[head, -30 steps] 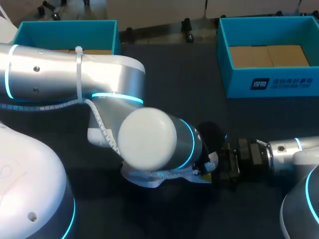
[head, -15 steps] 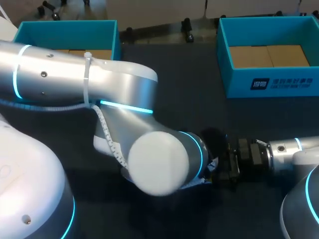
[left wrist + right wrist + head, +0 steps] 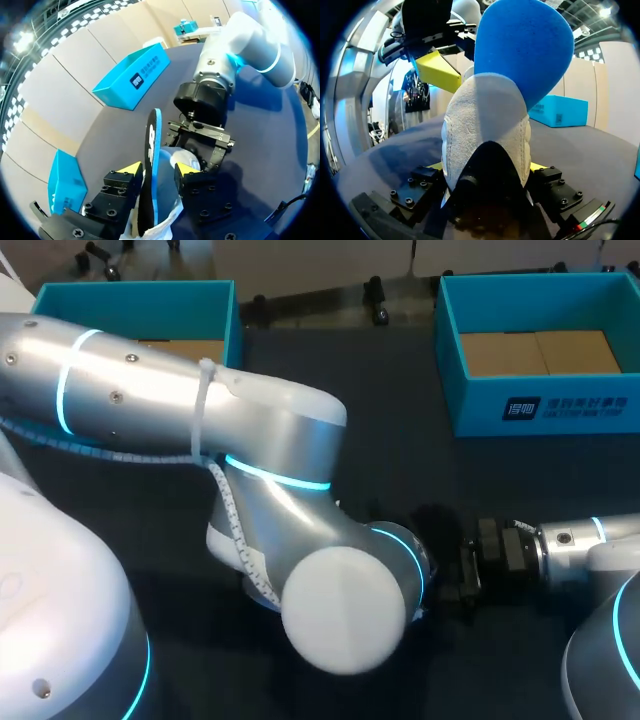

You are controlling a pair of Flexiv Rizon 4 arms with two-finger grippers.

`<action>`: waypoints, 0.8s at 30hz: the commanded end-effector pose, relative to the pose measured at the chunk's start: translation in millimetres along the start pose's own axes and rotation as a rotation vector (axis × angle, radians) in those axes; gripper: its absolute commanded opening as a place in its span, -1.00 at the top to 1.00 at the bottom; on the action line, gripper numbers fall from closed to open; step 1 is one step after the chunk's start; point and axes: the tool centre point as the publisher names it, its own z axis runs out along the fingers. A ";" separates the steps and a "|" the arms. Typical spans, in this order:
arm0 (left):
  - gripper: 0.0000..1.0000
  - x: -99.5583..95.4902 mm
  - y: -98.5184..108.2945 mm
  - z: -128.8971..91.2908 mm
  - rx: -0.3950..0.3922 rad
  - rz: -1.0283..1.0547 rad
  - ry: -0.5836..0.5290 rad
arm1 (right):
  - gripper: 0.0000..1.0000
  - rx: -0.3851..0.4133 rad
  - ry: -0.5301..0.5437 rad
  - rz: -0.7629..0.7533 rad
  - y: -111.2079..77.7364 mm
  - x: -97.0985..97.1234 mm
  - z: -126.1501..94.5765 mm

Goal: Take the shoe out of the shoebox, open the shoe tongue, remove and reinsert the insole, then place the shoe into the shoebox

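Observation:
A white shoe (image 3: 485,125) sits heel-first between the fingers of my right gripper (image 3: 487,167), which is shut on it low over the table. A blue insole (image 3: 520,50) with a black underside sticks up out of the shoe. In the left wrist view the insole (image 3: 152,165) stands edge-on between the yellow tips of my left gripper (image 3: 156,170), which is still closing on it. The shoe (image 3: 186,157) shows just behind it, held by the right gripper (image 3: 200,140). In the head view my left arm (image 3: 300,520) hides the shoe, and the right gripper (image 3: 462,570) comes in from the right.
Two teal shoeboxes stand at the back of the dark table, one at the left (image 3: 130,300) and one at the right (image 3: 545,410), both showing brown cardboard inside. The right arm's wrist (image 3: 560,545) lies low across the front right.
My left arm has swung right and forward in the head view, now covering the white shoe that showed under it earlier. The right arm has kept still.

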 end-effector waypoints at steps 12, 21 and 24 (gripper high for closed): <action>0.23 -6.6 9.1 5.3 -0.004 0.013 -0.014 | 1.00 0.005 0.000 0.000 1.7 1.1 0.3; 0.22 -9.6 12.6 9.3 0.011 0.029 0.005 | 1.00 0.005 0.000 0.000 1.7 1.1 0.3; 0.22 -10.9 13.5 11.0 0.023 0.032 0.008 | 1.00 0.005 0.000 0.000 1.7 1.1 0.3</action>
